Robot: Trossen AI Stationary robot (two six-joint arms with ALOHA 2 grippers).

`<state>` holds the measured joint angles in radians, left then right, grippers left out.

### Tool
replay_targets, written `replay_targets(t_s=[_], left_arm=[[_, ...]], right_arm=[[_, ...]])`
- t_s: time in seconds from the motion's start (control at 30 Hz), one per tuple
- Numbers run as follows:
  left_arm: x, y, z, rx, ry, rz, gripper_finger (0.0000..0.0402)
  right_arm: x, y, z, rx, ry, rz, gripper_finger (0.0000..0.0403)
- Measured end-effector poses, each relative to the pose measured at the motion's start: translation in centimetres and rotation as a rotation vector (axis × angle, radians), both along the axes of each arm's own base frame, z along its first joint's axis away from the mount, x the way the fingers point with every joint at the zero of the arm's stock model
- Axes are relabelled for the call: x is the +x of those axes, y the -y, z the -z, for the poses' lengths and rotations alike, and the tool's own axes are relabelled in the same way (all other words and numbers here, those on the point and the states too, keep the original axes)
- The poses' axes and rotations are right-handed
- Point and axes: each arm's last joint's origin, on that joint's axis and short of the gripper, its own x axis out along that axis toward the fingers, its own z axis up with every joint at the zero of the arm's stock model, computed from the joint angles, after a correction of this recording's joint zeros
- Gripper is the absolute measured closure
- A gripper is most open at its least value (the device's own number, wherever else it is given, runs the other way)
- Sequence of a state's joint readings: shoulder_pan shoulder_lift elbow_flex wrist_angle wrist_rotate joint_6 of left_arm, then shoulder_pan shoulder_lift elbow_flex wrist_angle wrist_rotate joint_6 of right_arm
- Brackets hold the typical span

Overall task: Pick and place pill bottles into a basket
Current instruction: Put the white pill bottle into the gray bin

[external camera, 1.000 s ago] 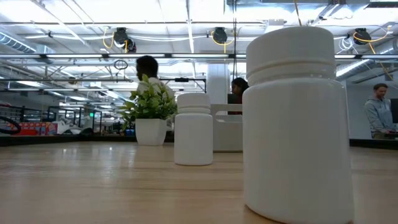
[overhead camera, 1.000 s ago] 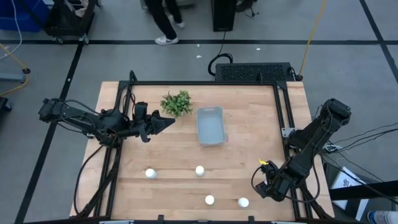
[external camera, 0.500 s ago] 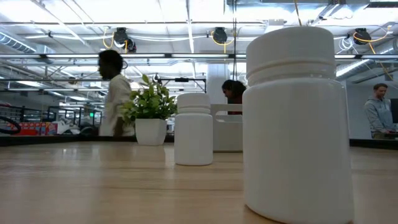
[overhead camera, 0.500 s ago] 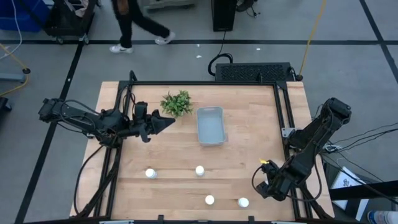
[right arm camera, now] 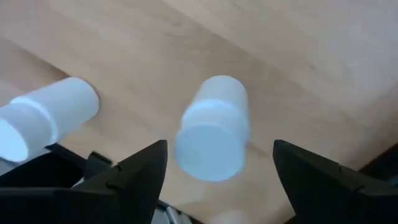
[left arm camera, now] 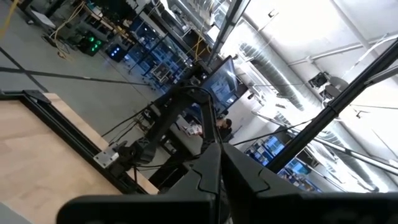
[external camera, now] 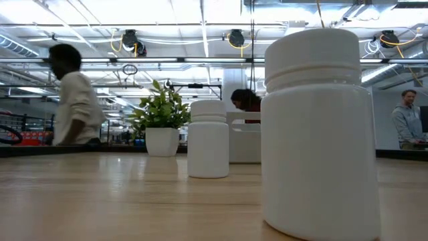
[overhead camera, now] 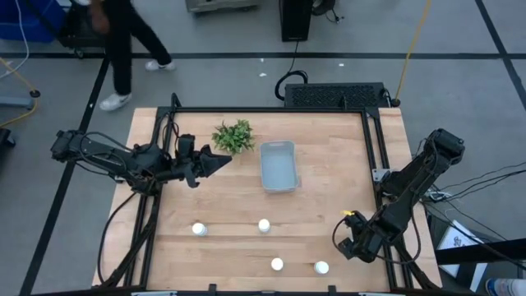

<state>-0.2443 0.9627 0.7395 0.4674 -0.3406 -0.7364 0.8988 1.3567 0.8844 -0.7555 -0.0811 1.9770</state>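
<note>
Several white pill bottles stand upright on the table's near half: two in the middle row and two by the near edge. The pale blue-grey basket stands at the table's middle, toward the far side. My right gripper hovers open near the table's near right corner. In the right wrist view one bottle shows between its spread fingers, untouched, and another shows beside it. My left gripper is shut and empty, left of the basket.
A small green plant in a white pot stands just left of the basket, close to my left gripper. In the low view a bottle stands close to the camera. People move beyond the table's far edge.
Neither gripper nor any bottle has visibly moved. A person beyond the table's far edge has walked toward the left.
</note>
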Motion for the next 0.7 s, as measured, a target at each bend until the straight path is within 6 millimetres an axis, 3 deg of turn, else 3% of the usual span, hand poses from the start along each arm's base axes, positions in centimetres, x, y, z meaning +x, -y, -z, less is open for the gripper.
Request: replay_targets(t_s=[0.7], left_arm=[[-0.01,-0.07,0.0,-0.01,0.0,-0.024,0.0382]], right_arm=[[-0.01,0.05,0.04,-0.008,0.003,-0.021,0.0175]])
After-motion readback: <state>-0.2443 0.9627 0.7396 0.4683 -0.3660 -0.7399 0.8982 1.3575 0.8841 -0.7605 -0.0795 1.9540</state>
